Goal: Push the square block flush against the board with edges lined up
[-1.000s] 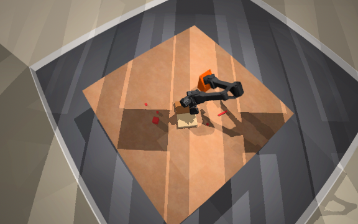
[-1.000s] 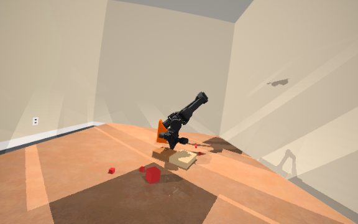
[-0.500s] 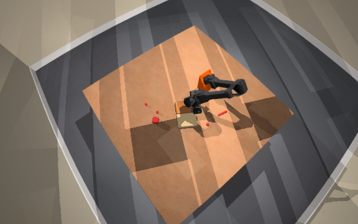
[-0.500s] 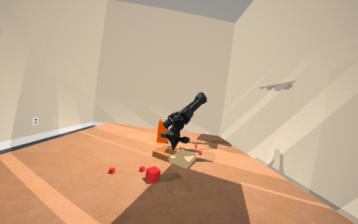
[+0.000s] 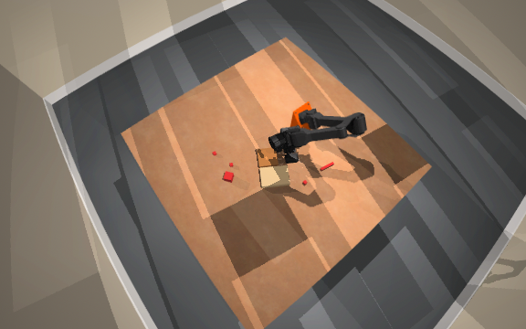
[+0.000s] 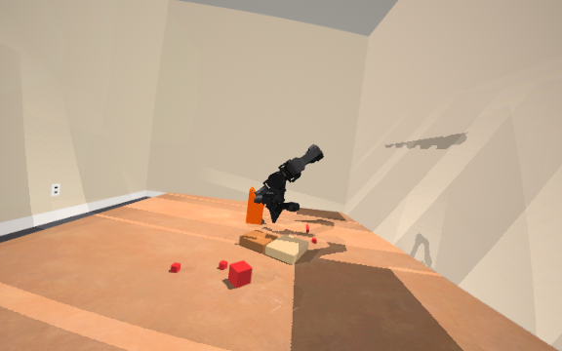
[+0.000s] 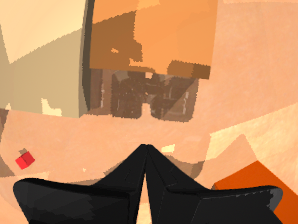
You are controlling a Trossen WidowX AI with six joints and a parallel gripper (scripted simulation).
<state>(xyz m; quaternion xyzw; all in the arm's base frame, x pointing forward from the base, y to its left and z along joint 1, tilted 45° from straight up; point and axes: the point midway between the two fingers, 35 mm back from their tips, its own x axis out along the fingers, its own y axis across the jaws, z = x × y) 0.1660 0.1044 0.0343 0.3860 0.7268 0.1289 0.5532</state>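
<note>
Tan boards of light and shadow cross the brown surface (image 5: 190, 137) (image 6: 91, 253) (image 7: 260, 65), where a red cube (image 5: 228, 176) (image 6: 240, 274) sits left of centre in the top view. Near that frame's middle, the orange-brown piece (image 5: 267, 158) (image 6: 257, 241) (image 7: 155, 35) lies flat just above the cream piece (image 5: 274, 176) (image 6: 287, 249) (image 7: 40, 65), their facing sides seemingly touching, though the dark seam makes it hard to be sure. Right of the orange-brown piece, the gripper (image 5: 291, 157) (image 6: 274, 221) (image 7: 145, 149) is closed on nothing, its tips apart from both pieces, and a red stick (image 5: 327, 166) (image 6: 307, 228) lies farther right.
</note>
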